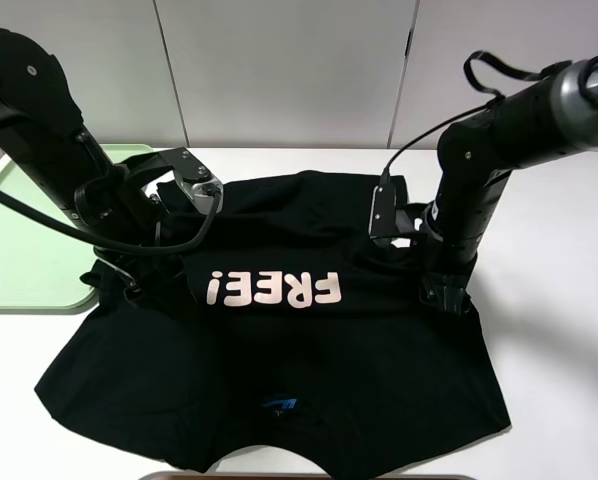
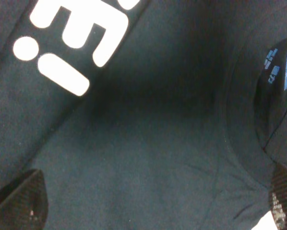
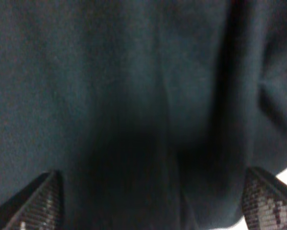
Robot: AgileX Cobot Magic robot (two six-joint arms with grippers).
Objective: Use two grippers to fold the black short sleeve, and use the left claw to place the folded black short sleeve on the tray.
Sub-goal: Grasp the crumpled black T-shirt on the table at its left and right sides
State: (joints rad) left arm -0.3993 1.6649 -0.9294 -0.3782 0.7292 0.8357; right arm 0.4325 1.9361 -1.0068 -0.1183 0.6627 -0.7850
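Black short-sleeve T-shirt (image 1: 279,370) (printed "FREE!") lies spread on the white table (image 1: 559,330) beneath the left gripper (image 1: 117,276) and right gripper (image 1: 447,294), both with jaws spread wide and clamping nothing; the pale green tray (image 1: 19,265) sits just beside the left gripper.

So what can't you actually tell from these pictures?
- Tray: high view, cut by the left edge, part hidden behind the left arm.
- Blue label on the shirt: too small in the high view, blurred in the left wrist view.
- Right pincer: black against black cloth in the high view; whether its tips touch the shirt, the blurred right wrist view doesn't settle.
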